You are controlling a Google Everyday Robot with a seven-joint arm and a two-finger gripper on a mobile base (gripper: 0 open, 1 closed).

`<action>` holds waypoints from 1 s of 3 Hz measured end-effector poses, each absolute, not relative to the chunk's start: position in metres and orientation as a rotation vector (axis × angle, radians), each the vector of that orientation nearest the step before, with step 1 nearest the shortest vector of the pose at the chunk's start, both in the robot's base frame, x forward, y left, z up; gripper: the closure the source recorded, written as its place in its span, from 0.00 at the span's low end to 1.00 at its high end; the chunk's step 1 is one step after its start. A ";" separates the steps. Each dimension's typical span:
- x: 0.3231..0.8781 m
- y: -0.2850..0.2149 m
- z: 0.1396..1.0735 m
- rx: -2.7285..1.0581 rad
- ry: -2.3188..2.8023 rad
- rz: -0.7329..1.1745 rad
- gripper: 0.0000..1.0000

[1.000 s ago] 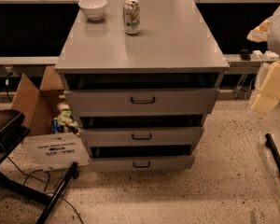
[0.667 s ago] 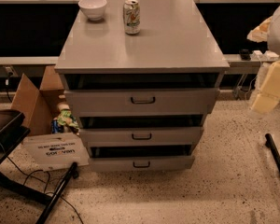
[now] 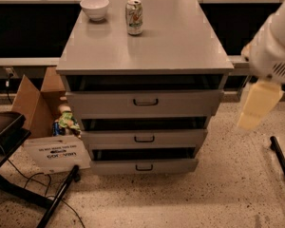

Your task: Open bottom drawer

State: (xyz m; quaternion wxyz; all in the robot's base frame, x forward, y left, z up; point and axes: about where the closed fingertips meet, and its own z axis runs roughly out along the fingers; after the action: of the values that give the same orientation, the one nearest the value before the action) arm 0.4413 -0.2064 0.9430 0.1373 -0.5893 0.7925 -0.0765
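Cabinet [image 3: 180, 42] of grey metal with three drawers, viewed from the front and slightly above, standing on a speckled floor [image 3: 218, 194]. The bottom drawer [image 3: 171, 166], with the shortest and narrowest front, sits at the foot of the cabinet just above the floor; a small dark loop handle [image 3: 144, 167] marks its centre and a dark gap lies along its upper edge. Above it are the middle drawer [image 3: 175, 138] and the tallest top drawer [image 3: 185, 103], each with a similar handle and gap. On the cabinet top, a white bowl [image 3: 94, 7] stands near the rear left corner, with an upright drink can [image 3: 134, 17] just to its right, not touching it. The gripper [image 3: 259, 103], pale yellow below a white arm housing [image 3: 275, 51], hangs at the right of the scene, beside the cabinet at top-drawer height and well apart from the bottom drawer; it is spread fully open. A cardboard box [image 3: 31, 103] and a white printed sign [image 3: 57, 153] lie at the cabinet's left.
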 end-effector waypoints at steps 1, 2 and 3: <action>0.442 -0.199 0.872 -1.673 2.324 -0.214 0.00; 0.441 -0.195 0.788 -1.675 2.355 -0.206 0.00; 0.460 -0.182 0.694 -1.682 2.338 -0.195 0.00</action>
State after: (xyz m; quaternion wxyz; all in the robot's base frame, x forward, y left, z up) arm 0.4600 -0.1821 0.6938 0.1269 -0.5780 0.8033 -0.0669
